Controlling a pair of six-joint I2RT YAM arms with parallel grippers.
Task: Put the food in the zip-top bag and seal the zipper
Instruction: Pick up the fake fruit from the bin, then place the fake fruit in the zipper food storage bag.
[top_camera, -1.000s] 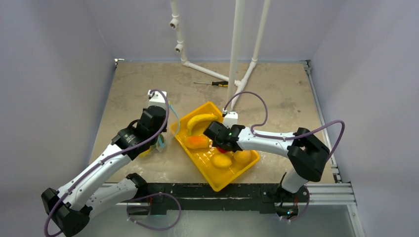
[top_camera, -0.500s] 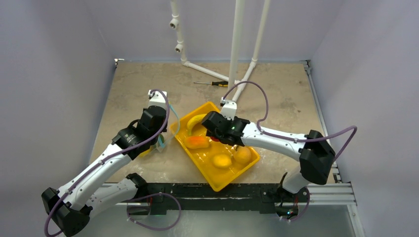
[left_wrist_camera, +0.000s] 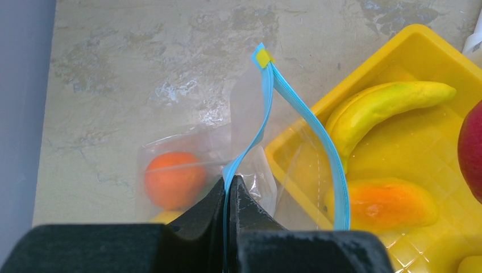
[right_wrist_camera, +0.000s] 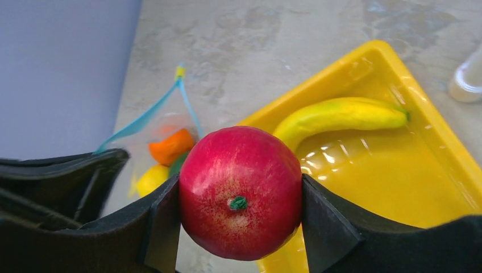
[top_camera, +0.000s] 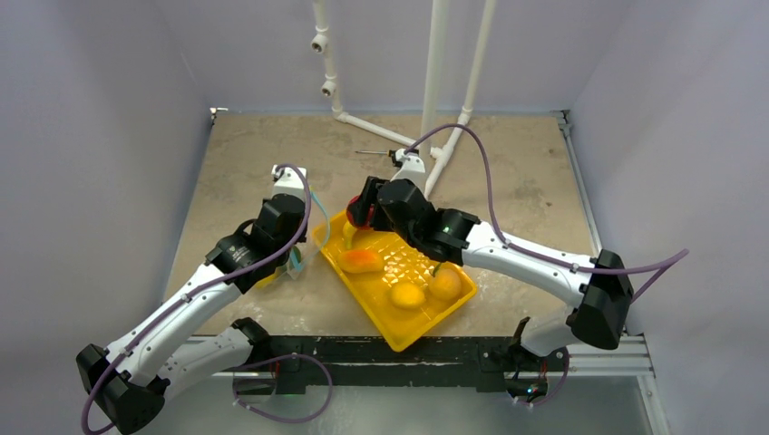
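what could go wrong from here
1. The left gripper pinches only one lip of the zip-top bag. The zipper loop looks narrow, so the red apple may catch on it.
2. The mouth drapes over the yellow tray corner, so a short release could drop the apple into the tray.
3. The right gripper holds a round fruit by its sides; it might slip.

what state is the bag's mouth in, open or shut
Open: the zipper has its two blue sides spread apart, one pinched in the left gripper.
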